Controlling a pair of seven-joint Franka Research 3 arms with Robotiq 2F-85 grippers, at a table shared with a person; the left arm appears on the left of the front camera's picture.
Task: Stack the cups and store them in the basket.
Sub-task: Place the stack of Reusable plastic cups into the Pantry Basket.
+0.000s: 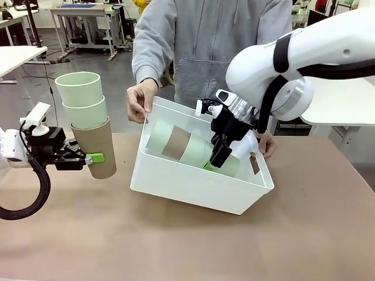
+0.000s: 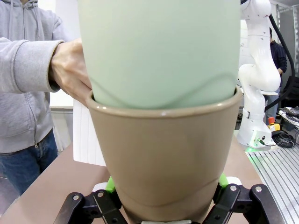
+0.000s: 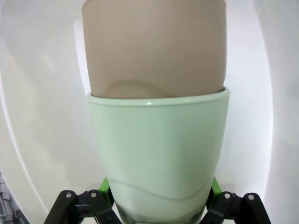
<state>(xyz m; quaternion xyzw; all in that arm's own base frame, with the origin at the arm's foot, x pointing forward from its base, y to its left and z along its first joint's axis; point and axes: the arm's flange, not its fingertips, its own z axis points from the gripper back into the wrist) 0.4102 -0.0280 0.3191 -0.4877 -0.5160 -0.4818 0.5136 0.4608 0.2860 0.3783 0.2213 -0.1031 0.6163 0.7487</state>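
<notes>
The left gripper [image 1: 92, 158] is clamped on a tan cup [image 1: 98, 143] near its base, with the green pads [image 2: 110, 184] pressing it from both sides. This cup is the bottom of a stack of three. Two mint cups [image 1: 82, 99] nest in it with their mouths up. The stack is held roughly upright over the table [image 1: 176, 252], left of the basket [image 1: 193, 190] and apart from it. Its foot clears the table.

The right gripper [image 1: 215, 159] reaches down into the basket. It is closed on the outer mint cup [image 1: 198, 152] of a second stack, again near the base. A second tan cup [image 1: 176, 142] nests in that cup, and an inner mint cup [image 1: 157, 136] nests in the tan one. This stack lies on its side inside the basket, with the mouths toward the robot's left and the base toward the basket's right end.

The basket is tilted over the table, and a person holds it. One hand [image 1: 139, 100] pinches the far rim at the left corner. The other hand [image 1: 267, 144] is at the right end, partly hidden behind the right arm.
</notes>
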